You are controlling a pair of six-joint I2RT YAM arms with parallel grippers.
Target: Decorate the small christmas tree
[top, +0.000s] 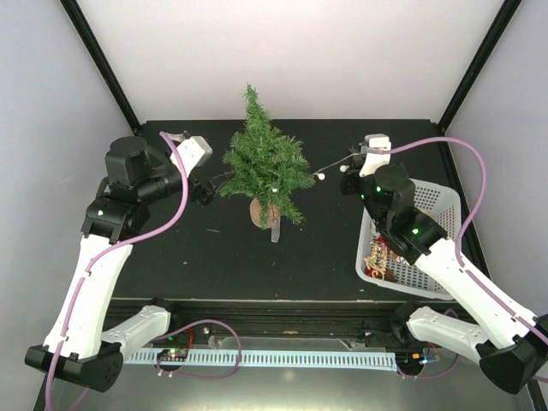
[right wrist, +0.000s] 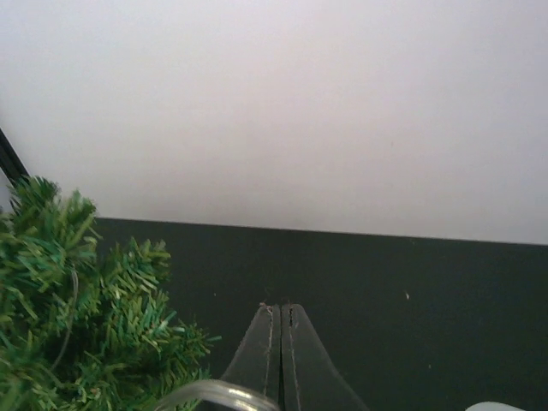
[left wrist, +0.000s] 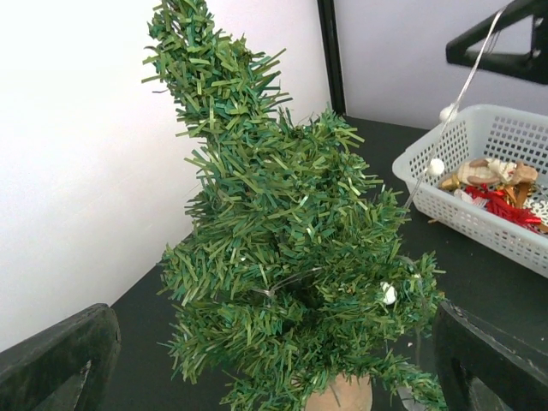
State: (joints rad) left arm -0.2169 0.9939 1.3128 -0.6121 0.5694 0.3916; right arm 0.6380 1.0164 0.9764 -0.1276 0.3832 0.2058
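The small christmas tree [top: 265, 163] stands upright on its light-wood base [top: 264, 211] at the table's middle back; it fills the left wrist view [left wrist: 282, 248]. My left gripper [top: 205, 188] is open and empty, right beside the tree's left side, its fingers [left wrist: 60, 360] on either side of the lower branches. My right gripper [top: 353, 158] is shut on a thin string of white beads [top: 330, 171] that runs taut from its tip to the tree's right side. The string [left wrist: 436, 167] shows in the left wrist view, with one bead [left wrist: 390, 294] among the branches. The right fingers [right wrist: 265, 360] are pressed together.
A white mesh basket [top: 428, 201] with red and gold ornaments [top: 381, 257] stands at the right, under my right arm; it also shows in the left wrist view [left wrist: 479, 223]. A small clear strip [top: 275, 229] lies in front of the tree base. White walls enclose the black table.
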